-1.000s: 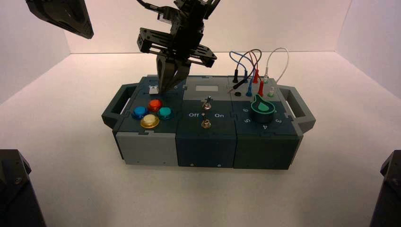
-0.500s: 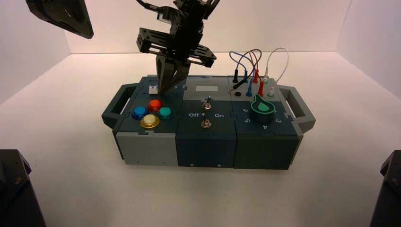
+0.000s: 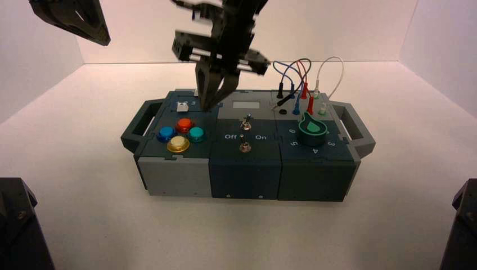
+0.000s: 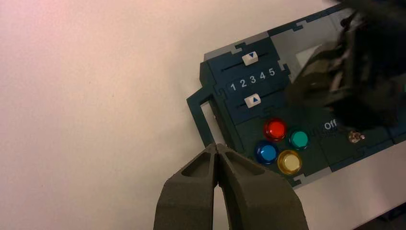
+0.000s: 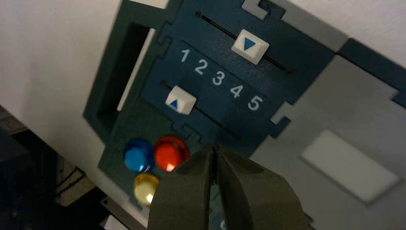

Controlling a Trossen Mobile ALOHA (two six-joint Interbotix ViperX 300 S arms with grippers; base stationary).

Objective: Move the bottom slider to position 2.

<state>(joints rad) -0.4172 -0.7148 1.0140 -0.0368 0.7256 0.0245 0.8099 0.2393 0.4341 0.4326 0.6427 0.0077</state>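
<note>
The bottom slider (image 5: 181,100) is a white square knob with a blue triangle, standing level with the printed 2 (image 5: 200,67) of the 1 2 3 4 5 row. It also shows in the high view, where the bottom slider (image 3: 181,107) lies behind the red button (image 3: 184,124). My right gripper (image 5: 213,147) is shut on nothing and hangs above the box, to the right of the knob and apart from it. The right gripper (image 3: 210,106) points down near the middle panel's edge. My left gripper (image 4: 218,146) is shut and parked high off the box's left side.
A second white slider (image 5: 250,46) sits on the far track. Blue (image 3: 165,133), yellow (image 3: 178,144) and teal (image 3: 196,134) buttons cluster in front. Toggle switches (image 3: 246,121), a green knob (image 3: 313,126) and plugged wires (image 3: 298,84) fill the box's right half.
My right gripper has lifted and swung to the right, away from the bottom slider's knob. The knob and the left arm have not visibly moved.
</note>
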